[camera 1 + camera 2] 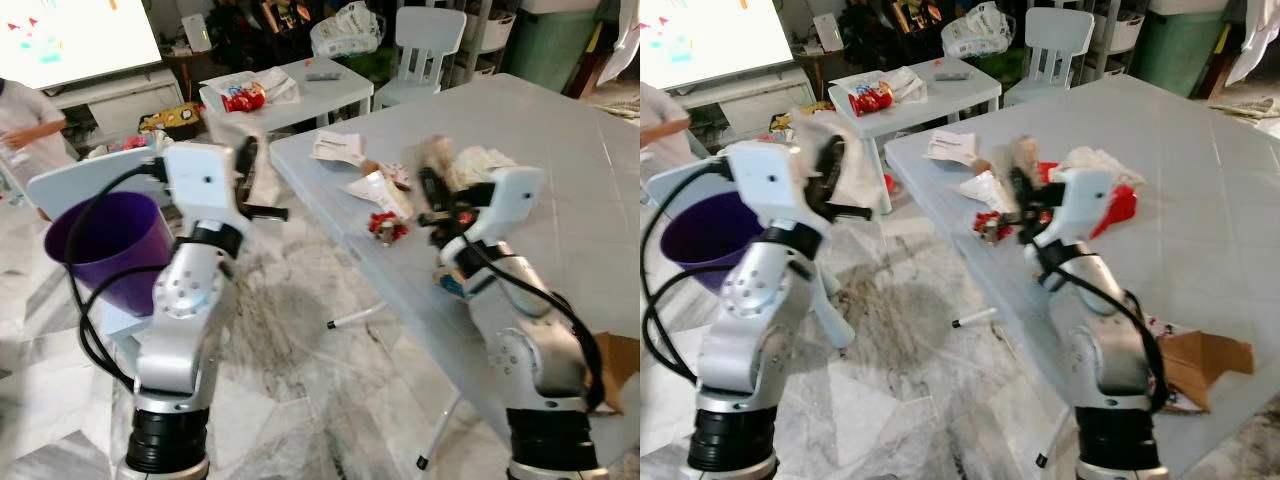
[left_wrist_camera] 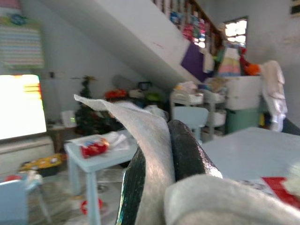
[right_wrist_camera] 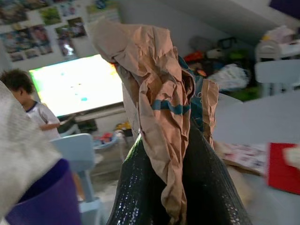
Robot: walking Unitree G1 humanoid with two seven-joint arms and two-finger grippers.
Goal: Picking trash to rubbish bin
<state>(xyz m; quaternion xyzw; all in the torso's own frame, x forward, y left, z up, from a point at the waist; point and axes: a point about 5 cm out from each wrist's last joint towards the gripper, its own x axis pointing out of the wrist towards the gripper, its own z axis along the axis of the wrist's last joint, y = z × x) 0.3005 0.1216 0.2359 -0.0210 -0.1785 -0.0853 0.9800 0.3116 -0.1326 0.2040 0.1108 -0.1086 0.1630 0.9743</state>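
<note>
My left gripper point(image 1: 836, 165) is raised beside the grey table's near corner, shut on a crumpled white tissue point(image 1: 854, 172); in the left wrist view the tissue point(image 2: 150, 126) is pinched between the black fingers point(image 2: 187, 152). Just below and left of it stands the purple bin point(image 1: 105, 245). My right gripper point(image 1: 432, 192) hovers over the table edge, shut on a crumpled brown paper bag point(image 3: 159, 93). On the table lie a white paper point(image 1: 337, 147), a white wrapper point(image 1: 380, 190), a small red wrapper point(image 1: 386, 229) and a red packet point(image 1: 1119, 206).
The grey table point(image 1: 560, 150) fills the right side, with a cardboard piece point(image 1: 1202, 366) at its near edge. A small blue table point(image 1: 300, 85) holds a red snack bag point(image 1: 243, 97). A person point(image 1: 25, 120) stands far left.
</note>
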